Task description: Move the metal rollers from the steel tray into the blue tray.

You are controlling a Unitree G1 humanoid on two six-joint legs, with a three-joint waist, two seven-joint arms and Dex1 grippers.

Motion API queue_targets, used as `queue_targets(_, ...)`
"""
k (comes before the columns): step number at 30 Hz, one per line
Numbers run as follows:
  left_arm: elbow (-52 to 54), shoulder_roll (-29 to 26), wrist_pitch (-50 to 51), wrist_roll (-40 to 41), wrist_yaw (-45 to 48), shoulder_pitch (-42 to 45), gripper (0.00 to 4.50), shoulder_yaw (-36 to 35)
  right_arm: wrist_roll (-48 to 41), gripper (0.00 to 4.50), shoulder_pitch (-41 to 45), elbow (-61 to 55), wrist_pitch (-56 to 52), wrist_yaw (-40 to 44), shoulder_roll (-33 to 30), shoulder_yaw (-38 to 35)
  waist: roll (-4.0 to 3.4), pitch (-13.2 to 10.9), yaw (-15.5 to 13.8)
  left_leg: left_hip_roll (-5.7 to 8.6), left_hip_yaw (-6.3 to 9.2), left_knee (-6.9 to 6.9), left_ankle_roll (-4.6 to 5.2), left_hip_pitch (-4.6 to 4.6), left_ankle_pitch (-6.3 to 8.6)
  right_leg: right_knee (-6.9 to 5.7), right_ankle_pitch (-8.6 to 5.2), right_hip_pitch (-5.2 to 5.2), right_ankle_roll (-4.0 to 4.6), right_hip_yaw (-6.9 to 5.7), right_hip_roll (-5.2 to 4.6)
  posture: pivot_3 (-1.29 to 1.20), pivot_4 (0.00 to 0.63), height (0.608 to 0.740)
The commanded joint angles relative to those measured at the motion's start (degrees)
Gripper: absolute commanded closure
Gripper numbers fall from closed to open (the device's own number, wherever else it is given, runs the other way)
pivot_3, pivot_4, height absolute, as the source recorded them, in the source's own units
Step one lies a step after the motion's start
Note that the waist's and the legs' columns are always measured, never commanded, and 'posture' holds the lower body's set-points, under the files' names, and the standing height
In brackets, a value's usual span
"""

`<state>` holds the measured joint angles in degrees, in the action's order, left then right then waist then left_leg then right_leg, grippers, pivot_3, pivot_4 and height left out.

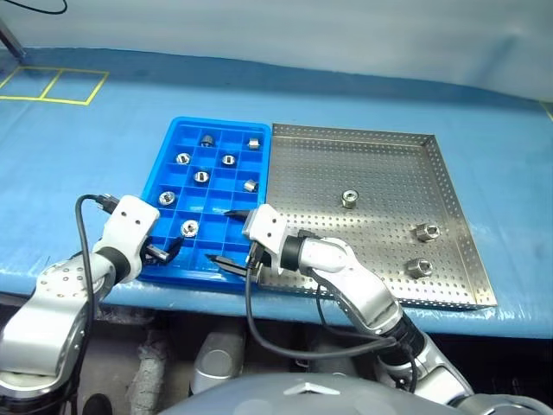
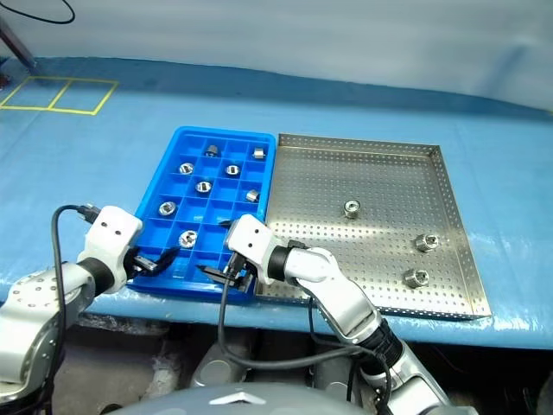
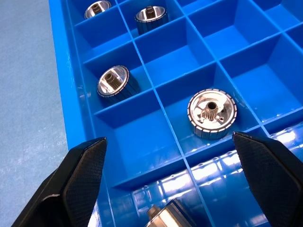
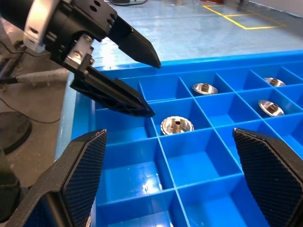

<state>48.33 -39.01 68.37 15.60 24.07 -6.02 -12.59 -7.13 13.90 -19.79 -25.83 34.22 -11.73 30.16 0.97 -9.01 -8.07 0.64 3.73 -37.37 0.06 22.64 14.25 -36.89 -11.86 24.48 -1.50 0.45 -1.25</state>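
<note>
Now several metal rollers (image 1: 189, 228) in blue tray (image 1: 169, 149), three on steel tray (image 1: 380, 173)

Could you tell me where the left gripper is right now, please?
In the head views the left gripper hangs open over the near-left corner of the blue tray, just beside the nearest metal roller, with the right gripper close on its right.
</note>
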Motion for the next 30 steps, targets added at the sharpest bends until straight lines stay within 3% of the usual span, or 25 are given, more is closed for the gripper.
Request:
queue_targets(1, 2.94, 0.4, -1.06, 2.3, 1.26, 2.12, 0.03, -2.23, -0.7, 0.0, -0.87, -4.08, -0.61, -1.07, -0.04, -2.0, 0.0, 0.0, 0.38, 0.0, 0.01, 0.0, 0.0, 0.0, 0.0, 0.0, 0.0, 0.0, 0.01, 0.0, -0.01, 0.27, 0.15, 0.74)
queue_targets(6, 0.78, 7.82, -6.94, 5.84, 0.47, 11.26, 0.03, 0.4, -0.29, 0.0, -3.16, -8.62, -3.72, -5.88, -0.68, -7.51, 0.03, 0.01, 0.46, 0.02, 0.07, -0.06, -0.03, 0.0, -0.03, 0.0, 0.0, -0.07, 0.01, -0.03, -0.02, 0.21, 0.15, 0.74)
queue_targets(10, -4.38, 11.43, -14.17, 3.06, -1.74, 15.69, 0.03, 6.23, 0.23, 0.0, -4.5, -12.6, -8.62, -10.65, -1.32, -13.15, 0.04, 0.01, 1.48, 0.04, -0.04, -0.06, -0.03, -0.03, -0.03, -0.01, 0.05, -0.07, 0.01, 0.08, -0.11, 0.15, 0.15, 0.74)
queue_targets(15, -14.5, 18.24, -22.93, 0.33, -3.03, 21.38, 0.03, 15.51, 7.19, 0.0, -4.11, -13.38, -19.56, -22.19, -1.16, -19.99, 0.02, 0.01, 3.25, 0.04, -0.21, -0.09, -0.03, 0.0, -0.04, -0.01, 0.19, -0.06, 0.17, 0.1, -0.11, 0.05, 0.15, 0.74)
queue_targets(22, -20.74, 17.5, -28.61, 0.2, 3.57, 23.68, 0.03, 22.69, 10.4, 0.0, -1.13, -9.23, -30.94, -30.66, 4.63, -22.96, -0.02, 0.01, 7.98, -0.05, -0.46, -0.08, 0.05, -0.03, 0.0, -0.04, 0.43, 0.04, -0.03, 0.24, -0.05, -0.02, 0.15, 0.74)
queue_targets(30, -21.83, 12.97, -32.89, 1.41, 12.13, 21.64, 0.03, 24.68, 9.63, 0.0, 5.96, 4.19, -28.62, -31.65, 8.09, -24.3, -0.04, 0.0, 10.56, -0.06, -0.65, -0.13, 0.17, -0.06, 0.05, -0.06, 0.48, 0.03, -0.13, 0.33, 0.07, -0.06, 0.15, 0.74)
